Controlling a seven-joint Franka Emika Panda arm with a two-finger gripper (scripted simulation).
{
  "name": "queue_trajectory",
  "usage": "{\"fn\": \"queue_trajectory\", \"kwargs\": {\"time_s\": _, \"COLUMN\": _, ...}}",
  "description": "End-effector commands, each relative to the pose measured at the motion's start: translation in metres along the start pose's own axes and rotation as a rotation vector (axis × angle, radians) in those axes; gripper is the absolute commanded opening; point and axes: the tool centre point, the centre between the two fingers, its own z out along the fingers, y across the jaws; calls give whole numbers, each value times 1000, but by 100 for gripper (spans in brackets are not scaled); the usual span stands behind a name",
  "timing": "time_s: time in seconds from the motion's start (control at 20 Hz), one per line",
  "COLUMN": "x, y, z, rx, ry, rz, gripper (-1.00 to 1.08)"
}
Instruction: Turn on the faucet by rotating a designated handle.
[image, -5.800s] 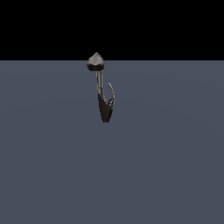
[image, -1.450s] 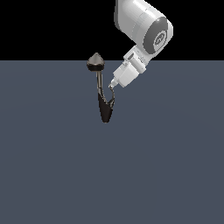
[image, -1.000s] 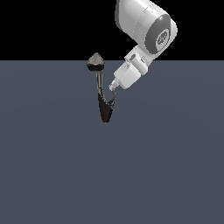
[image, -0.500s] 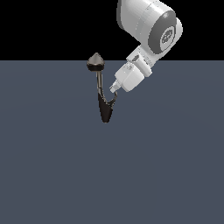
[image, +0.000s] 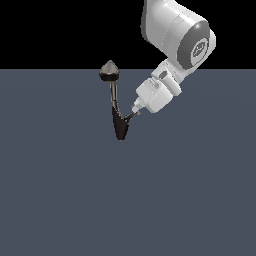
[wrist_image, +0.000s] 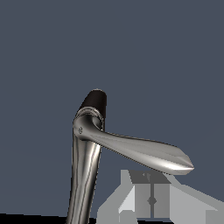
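Grey handle (image: 128, 118) half-hidden behind tool (image: 134, 111)

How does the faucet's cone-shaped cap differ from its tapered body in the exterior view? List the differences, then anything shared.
1. The cap is grey; the body is black.
2. The cap sits at the top of the stem; the body is at the bottom.
3. The cap points up; the body narrows downward.
4. The gripper is beside the body, well below the cap.
Shared: both taper and belong to one faucet.
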Motion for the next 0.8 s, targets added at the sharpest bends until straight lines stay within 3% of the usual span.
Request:
{"fn": "queue_trajectory", "kwargs": {"time_s": 0.0, "x": 9, "y": -1, "z": 0, "rx": -1, "ry": 2, "rz": 6, "gripper": -100}}
{"fn": "queue_trajectory", "kwargs": {"time_s": 0.75, "x": 77, "y": -6, "z": 2, "rx": -6, "ry": 5, "rz": 42, "gripper": -100}}
